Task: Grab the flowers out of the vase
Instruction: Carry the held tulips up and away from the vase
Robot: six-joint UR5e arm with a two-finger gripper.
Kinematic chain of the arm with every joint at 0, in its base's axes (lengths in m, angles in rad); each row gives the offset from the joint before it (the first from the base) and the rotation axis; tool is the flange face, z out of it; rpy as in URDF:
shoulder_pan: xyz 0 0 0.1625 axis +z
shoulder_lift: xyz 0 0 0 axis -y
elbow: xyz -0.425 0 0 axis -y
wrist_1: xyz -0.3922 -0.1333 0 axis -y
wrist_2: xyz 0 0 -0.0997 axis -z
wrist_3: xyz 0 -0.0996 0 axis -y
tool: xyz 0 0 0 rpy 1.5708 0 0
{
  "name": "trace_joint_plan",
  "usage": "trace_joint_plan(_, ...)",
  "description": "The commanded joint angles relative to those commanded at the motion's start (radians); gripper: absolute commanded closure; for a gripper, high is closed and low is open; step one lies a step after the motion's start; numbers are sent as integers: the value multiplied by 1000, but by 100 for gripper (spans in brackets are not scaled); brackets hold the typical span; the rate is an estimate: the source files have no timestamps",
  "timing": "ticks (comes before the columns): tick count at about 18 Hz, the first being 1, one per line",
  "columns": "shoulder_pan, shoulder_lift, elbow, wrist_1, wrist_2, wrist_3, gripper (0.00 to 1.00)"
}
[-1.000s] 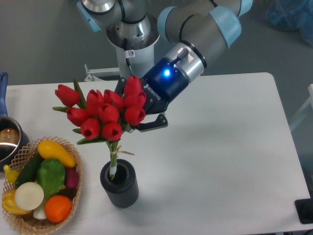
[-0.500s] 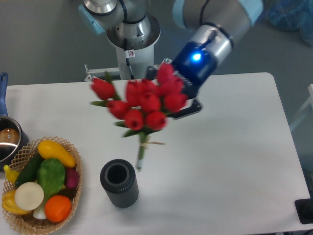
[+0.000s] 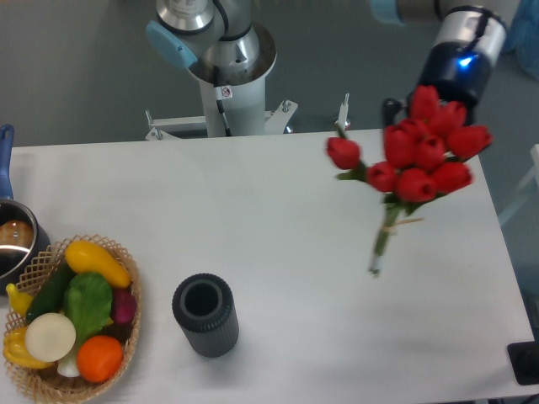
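Though the fingers themselves are hidden behind the blooms, the gripper point(image 3: 421, 126) appears to be clenched on the flowers point(image 3: 417, 160): the bunch hangs in the air at the right of the table point(image 3: 286, 219), with nothing else to bear it, so a grasp somewhere among the heads or upper leaves is the fair reading. The blue-lit wrist sits above and behind the red tulip buds, which suggests the arm took them from the side, the upper stems also standing clear while the lower ends stood inside a container.

Pale green stems, tied with a thin cord, trail down and to the left from the heads, their cut end free and clear of the tabletop. That slant fits a bunch held high and off its balance point, the lower part swinging loose. The image is slightly blurred around the buds, so the bunch is likely in motion.

Well apart, toward the lower left, the vase point(image 3: 205, 315) stands upright, dark grey and ribbed, its round mouth open and nothing in it. Further left sits a wicker basket of vegetables point(image 3: 72, 316), and a metal pot point(image 3: 14, 244) with a blue handle shows at the edge.

With the stems fully out of the vase, the lift itself looks done.
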Motion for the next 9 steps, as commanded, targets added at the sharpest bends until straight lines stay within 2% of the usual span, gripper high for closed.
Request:
trace_joint_plan(3, 8, -6, -6, 0, 52, 46, 81)
trace_joint_plan(9, 23, -5, -25, -2, 54, 48, 81)
